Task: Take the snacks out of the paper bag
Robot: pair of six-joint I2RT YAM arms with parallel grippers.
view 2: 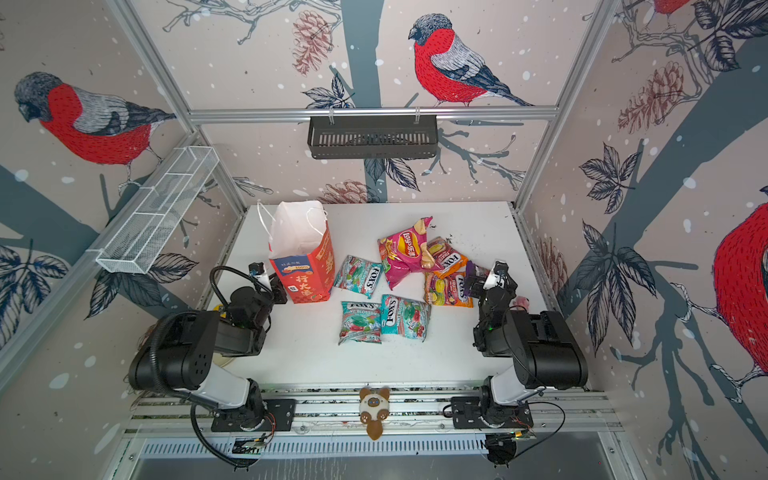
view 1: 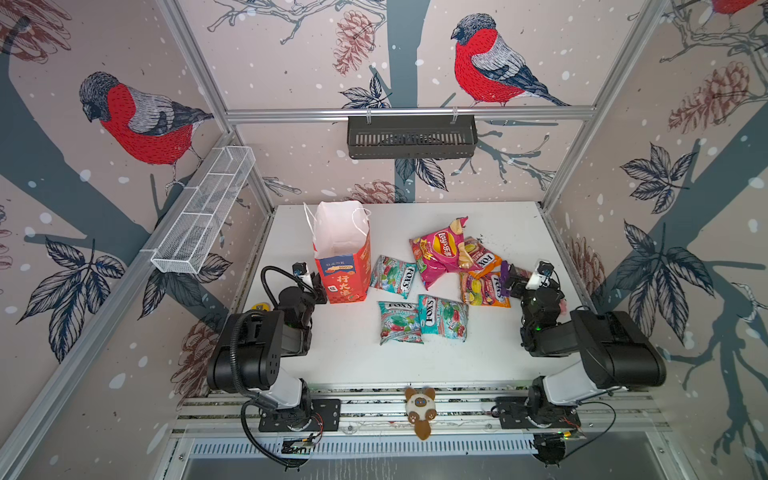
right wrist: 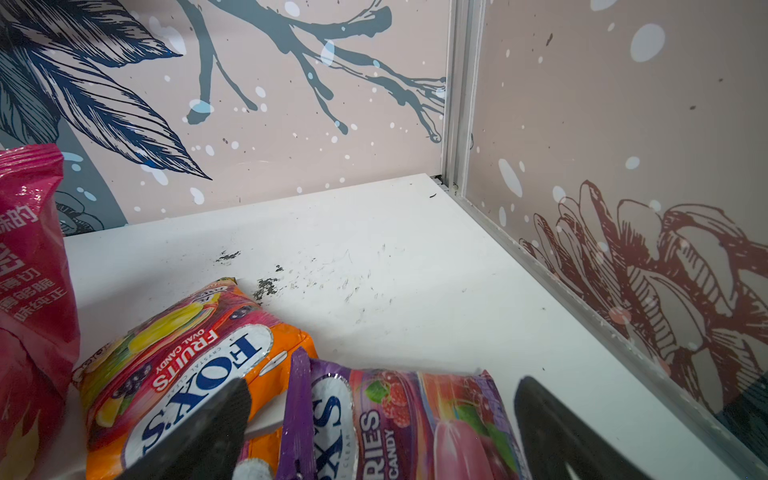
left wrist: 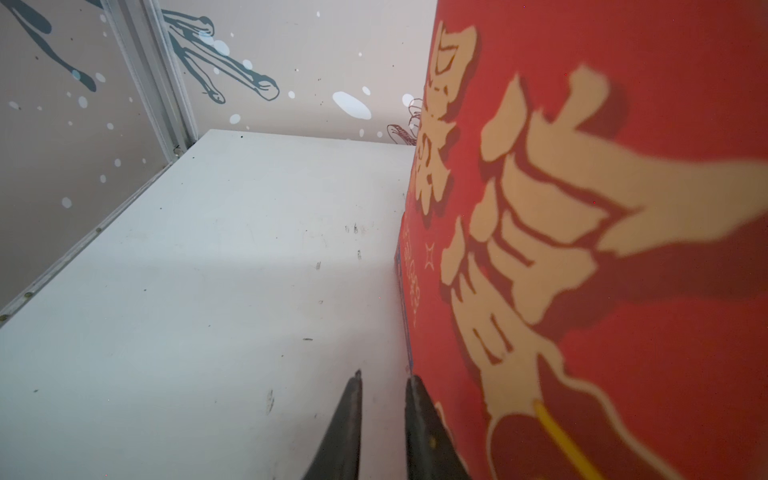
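The red paper bag [view 1: 347,270] stands upright at the back left of the table, its white inside showing and nothing visible in it. Out on the table lie the snacks: three teal FOX'S packets [view 1: 392,276] [view 1: 399,322] [view 1: 442,318], a pink Lay's bag [view 1: 436,253] and two orange FOX'S packets [view 1: 484,291] [right wrist: 199,357]. A purple FOX'S packet [right wrist: 395,424] rests partly on an orange one, between the wide fingers of my open right gripper [right wrist: 384,384] [view 1: 513,280]. My left gripper [left wrist: 384,374] [view 1: 320,286] sits low beside the bag's [left wrist: 602,249] left side, with a narrow gap and nothing between the fingers.
A plush cat toy [view 1: 420,409] lies on the front rail. A white wire basket [view 1: 203,212] hangs on the left wall and a black basket [view 1: 411,135] on the back rail. A small yellow object [view 1: 261,307] shows behind the left arm.
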